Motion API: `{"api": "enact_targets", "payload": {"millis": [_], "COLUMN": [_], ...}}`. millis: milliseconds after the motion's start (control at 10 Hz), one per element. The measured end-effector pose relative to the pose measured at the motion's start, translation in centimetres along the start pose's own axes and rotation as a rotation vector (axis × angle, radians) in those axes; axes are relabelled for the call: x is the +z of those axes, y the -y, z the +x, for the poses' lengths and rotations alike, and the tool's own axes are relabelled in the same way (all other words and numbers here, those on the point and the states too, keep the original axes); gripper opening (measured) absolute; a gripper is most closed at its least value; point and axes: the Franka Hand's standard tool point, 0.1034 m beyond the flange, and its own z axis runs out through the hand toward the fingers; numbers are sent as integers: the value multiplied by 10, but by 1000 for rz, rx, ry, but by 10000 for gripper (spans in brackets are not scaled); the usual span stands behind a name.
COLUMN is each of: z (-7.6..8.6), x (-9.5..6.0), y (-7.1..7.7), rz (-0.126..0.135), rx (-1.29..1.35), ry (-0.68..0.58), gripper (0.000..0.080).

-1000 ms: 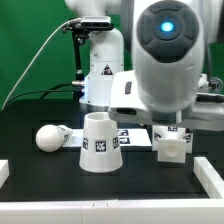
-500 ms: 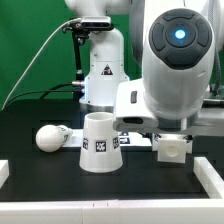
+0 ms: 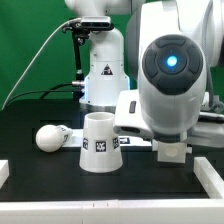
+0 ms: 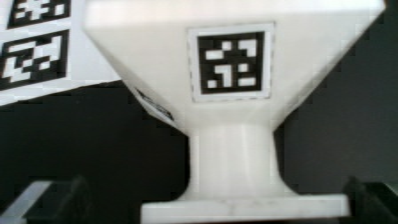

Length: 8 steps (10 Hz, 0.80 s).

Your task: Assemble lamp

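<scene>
Nothing's joined yet: on the worktop (image 3: 50,178) the bulb (image 3: 50,137) lies to the exterior view's left of the shade (image 3: 100,143), the base (image 3: 172,150) to its right, straddled by the released, empty end effector (image 4: 210,205).

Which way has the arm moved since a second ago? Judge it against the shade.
Yes. The arm came down: its blue light sits much nearer the level of the unmoved shade, and more of the base block is hidden.
</scene>
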Motion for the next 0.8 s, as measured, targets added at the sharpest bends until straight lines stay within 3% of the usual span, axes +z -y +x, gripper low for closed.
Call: {"api": "enact_targets", "payload": {"millis": [300, 700, 800], "z": [-4, -3, -3], "x": [9, 9, 8], "y": [12, 10, 10], "rz": [-8, -4, -4], "rx": [16, 20, 20], "ry": [17, 17, 17], "gripper": [699, 671, 528]}}
